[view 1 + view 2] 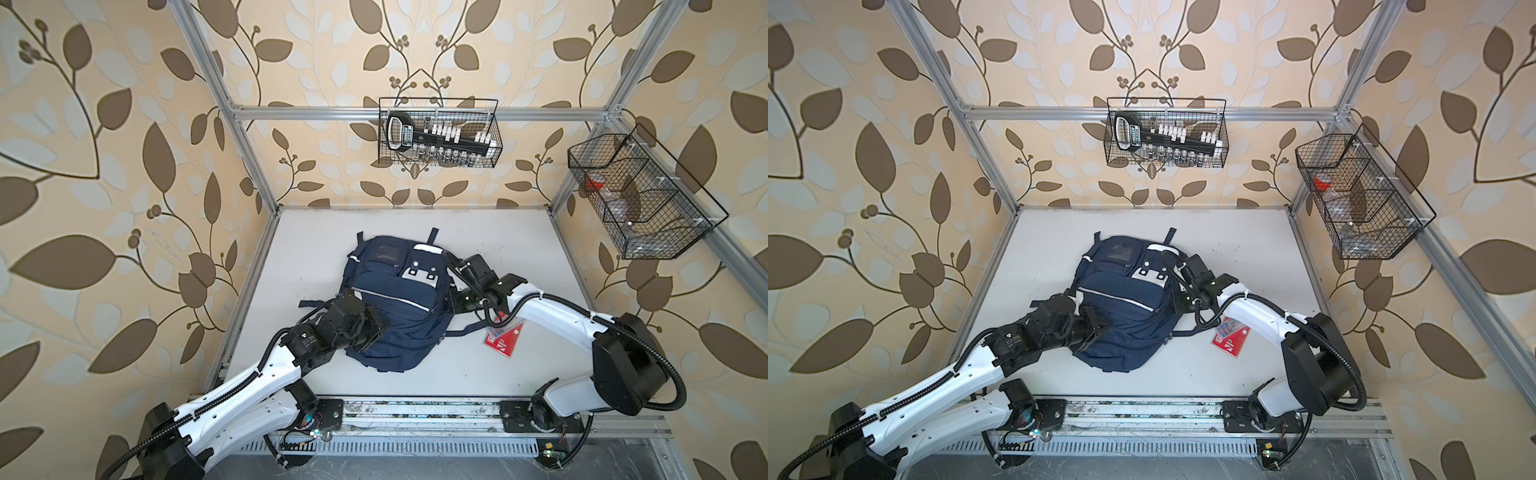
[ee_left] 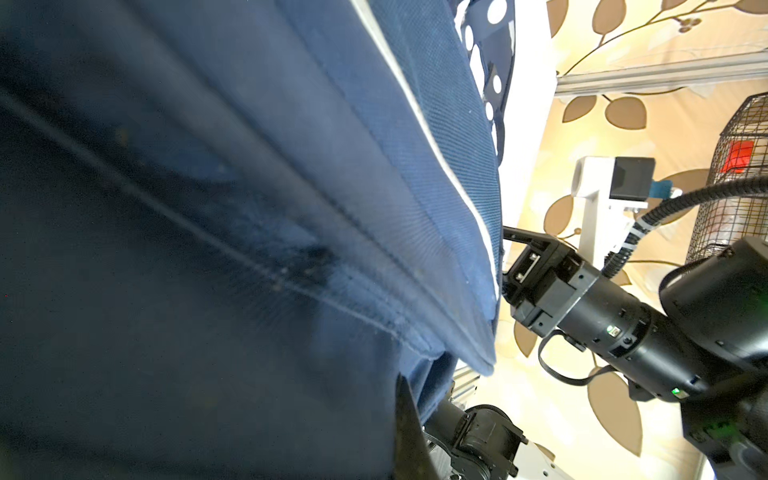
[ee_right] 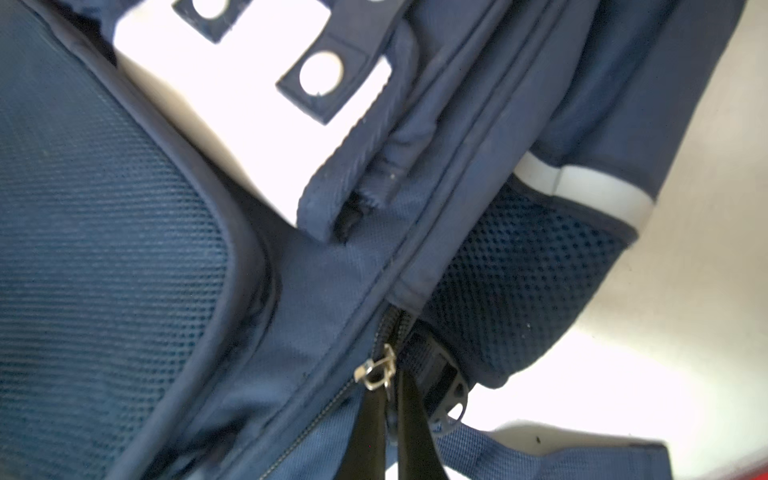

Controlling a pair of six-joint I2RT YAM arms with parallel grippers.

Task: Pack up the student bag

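- Packet (image 1: 503, 334), red, lies on the table (image 1: 519, 249) at the near right, partly under my right arm and not yet packed.
- My left pincer (image 1: 374, 328) is closed and sits against the near-left side of the bag (image 1: 399, 299). I cannot tell whether it has any cloth. I judge it should brace firmly.
- The bag lies flat in the middle of the table.
- On the bag's far-right side, my right pincer (image 3: 392, 386) is closed and seems to pinch the zip pull (image 3: 374, 371) beside the mesh pocket (image 3: 511, 291). I would draw along the zip line, low and steady, or the small pull may slip.
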